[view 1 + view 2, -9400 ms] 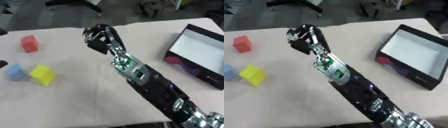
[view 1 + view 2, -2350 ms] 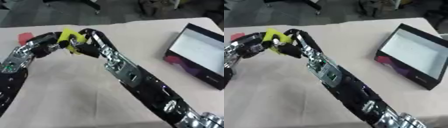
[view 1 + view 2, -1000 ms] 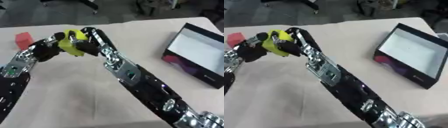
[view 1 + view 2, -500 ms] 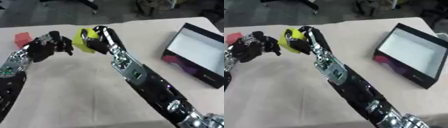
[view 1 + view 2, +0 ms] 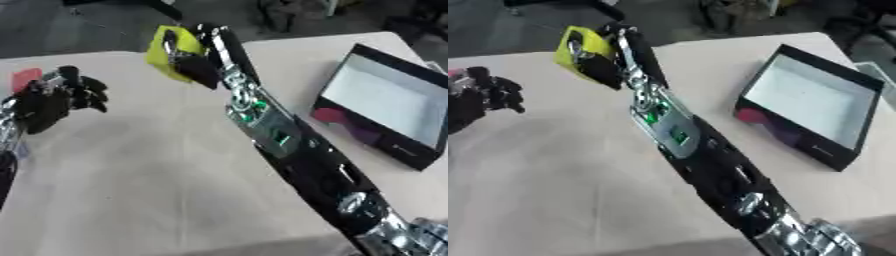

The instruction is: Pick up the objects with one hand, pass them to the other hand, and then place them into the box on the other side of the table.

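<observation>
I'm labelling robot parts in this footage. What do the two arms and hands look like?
Both arms are mostly black. The right arm has a silver-grey forearm panel with small green lights and a silver joint near the lower corner. The right hand and left hand have black fingers; the left shows silvery bits at the wrist.

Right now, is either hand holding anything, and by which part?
The right hand holds the yellow block, fingers curled over its near face. The left hand, curled, holds nothing.

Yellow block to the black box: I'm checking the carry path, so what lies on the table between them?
Only bare table lies between the yellow block, held by the right hand, and the black box, seen in the left eye view.
</observation>
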Action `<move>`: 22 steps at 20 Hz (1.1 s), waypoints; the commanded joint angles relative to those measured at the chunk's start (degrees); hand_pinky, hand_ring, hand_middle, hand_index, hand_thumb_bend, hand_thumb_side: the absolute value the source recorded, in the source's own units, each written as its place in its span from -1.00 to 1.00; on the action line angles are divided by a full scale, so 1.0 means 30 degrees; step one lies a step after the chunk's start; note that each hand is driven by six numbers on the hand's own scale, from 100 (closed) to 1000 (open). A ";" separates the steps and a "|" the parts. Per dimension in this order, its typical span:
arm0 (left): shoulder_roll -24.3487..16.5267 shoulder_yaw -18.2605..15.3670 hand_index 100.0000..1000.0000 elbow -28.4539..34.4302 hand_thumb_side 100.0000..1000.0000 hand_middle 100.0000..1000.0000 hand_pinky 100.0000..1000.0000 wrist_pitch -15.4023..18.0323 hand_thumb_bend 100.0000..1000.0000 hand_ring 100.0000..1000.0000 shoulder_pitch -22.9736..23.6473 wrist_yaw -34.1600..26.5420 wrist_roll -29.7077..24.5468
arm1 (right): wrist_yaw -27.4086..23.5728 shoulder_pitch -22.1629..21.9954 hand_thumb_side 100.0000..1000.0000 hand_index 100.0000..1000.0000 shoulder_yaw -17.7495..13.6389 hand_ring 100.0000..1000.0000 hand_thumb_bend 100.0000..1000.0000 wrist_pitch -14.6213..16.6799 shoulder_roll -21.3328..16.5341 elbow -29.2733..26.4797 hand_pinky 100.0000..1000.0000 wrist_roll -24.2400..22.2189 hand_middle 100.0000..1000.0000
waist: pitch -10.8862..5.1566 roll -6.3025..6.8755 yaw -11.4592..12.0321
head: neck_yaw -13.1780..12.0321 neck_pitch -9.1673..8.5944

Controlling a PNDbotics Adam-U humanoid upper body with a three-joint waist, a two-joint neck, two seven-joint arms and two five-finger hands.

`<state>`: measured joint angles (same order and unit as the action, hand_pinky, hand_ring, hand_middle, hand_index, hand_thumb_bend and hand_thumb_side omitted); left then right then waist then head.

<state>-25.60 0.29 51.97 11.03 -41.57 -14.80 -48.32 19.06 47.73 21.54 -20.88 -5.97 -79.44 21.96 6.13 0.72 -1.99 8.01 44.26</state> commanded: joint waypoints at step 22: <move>-0.4227 -0.3778 0.45 0.6153 0.81 0.11 0.47 0.2903 -1.00 0.11 0.6611 -0.2482 0.0660 | -0.1775 -0.0050 0.06 0.82 -0.6825 0.55 -1.00 -0.9171 -0.6762 1.2630 0.24 0.5097 0.52 | -0.0292 0.0097 0.0457 | 0.2040 -0.0047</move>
<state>-35.64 -9.89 69.70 18.40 -21.13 -22.75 -45.54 12.81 46.57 -0.06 -34.79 -24.11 -41.65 29.39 6.12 0.99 -0.71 14.24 44.26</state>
